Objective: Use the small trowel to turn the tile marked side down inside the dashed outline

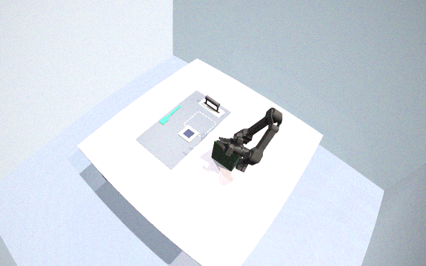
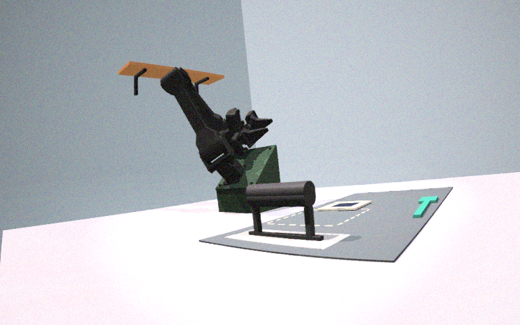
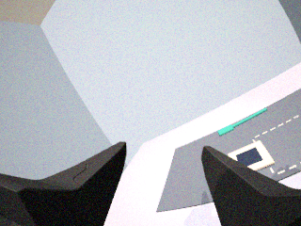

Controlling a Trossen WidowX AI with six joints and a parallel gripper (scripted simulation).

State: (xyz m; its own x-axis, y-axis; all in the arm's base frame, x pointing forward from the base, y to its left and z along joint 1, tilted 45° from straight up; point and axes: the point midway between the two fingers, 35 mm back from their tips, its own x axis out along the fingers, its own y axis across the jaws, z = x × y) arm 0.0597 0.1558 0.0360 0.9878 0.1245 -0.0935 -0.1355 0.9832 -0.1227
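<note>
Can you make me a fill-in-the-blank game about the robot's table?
The small turquoise trowel lies on the grey rectangular ____.
The flat cream square tile has its dark marked side facing ____.
The outline on the mat is drawn with ____ lines.
The black robot gripper is ____, holding nothing.

Missing words: mat; up; dashed; open.
</note>
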